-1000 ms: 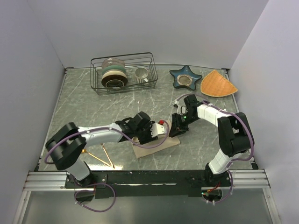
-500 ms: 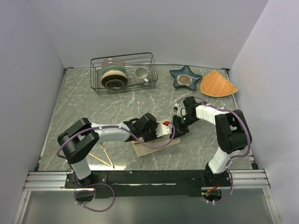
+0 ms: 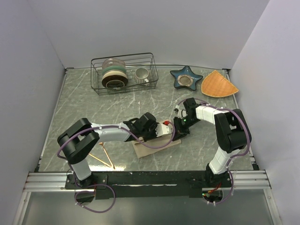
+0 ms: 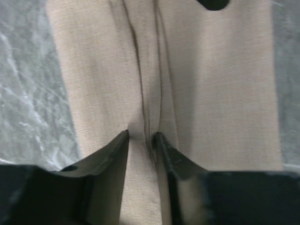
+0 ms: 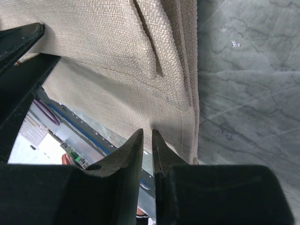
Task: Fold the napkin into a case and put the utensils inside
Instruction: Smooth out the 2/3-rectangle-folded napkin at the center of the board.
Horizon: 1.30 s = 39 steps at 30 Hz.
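The beige napkin lies folded into a narrow strip at the table's near middle. My left gripper is over its left half. In the left wrist view it is part open around a raised fold of the napkin. My right gripper meets the strip's right end. In the right wrist view it is shut on the napkin's edge and holds that edge off the table. The gold fork and spoon lie in a V to the left, apart from both grippers.
A wire rack with bowls and a cup stands at the back. A blue star dish and an orange wedge mat sit back right. Walls close in on the left, the right and the back. Grey marble table shows beside the cloth.
My left arm has reached to the right along the napkin and brought its gripper close to the right gripper. The right gripper has shifted only slightly. The utensils have not moved.
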### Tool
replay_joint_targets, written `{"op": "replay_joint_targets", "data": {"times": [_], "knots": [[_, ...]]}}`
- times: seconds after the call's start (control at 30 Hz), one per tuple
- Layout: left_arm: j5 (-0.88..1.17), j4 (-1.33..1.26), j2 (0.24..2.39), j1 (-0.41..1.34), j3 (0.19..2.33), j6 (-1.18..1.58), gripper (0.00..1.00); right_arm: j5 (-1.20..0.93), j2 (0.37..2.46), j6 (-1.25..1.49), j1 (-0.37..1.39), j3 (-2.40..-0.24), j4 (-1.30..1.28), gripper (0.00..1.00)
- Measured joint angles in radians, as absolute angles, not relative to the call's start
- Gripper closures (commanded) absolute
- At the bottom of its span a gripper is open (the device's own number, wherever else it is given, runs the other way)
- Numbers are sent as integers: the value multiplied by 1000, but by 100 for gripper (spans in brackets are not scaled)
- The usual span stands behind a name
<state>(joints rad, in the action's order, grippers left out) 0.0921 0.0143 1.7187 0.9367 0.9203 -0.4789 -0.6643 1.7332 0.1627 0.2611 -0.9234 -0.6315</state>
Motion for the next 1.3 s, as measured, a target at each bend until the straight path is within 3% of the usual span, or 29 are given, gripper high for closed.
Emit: {"op": "replay_joint_targets", "data": {"times": [0.53, 0.8, 1.0, 1.13, 1.3], "knots": [[160, 42, 1688, 922, 937, -466, 64, -666, 1733, 163, 261, -923, -630, 78], [160, 42, 1728, 917, 943, -466, 78, -667, 1733, 163, 261, -923, -630, 78], [172, 42, 1725, 911, 943, -469, 73, -667, 1734, 163, 261, -923, -630, 78], [197, 51, 1708, 910, 943, -469, 65, -667, 1740, 163, 261, -923, -629, 78], [214, 52, 1691, 910, 943, -470, 72, -667, 1741, 163, 261, -923, -629, 78]]}}
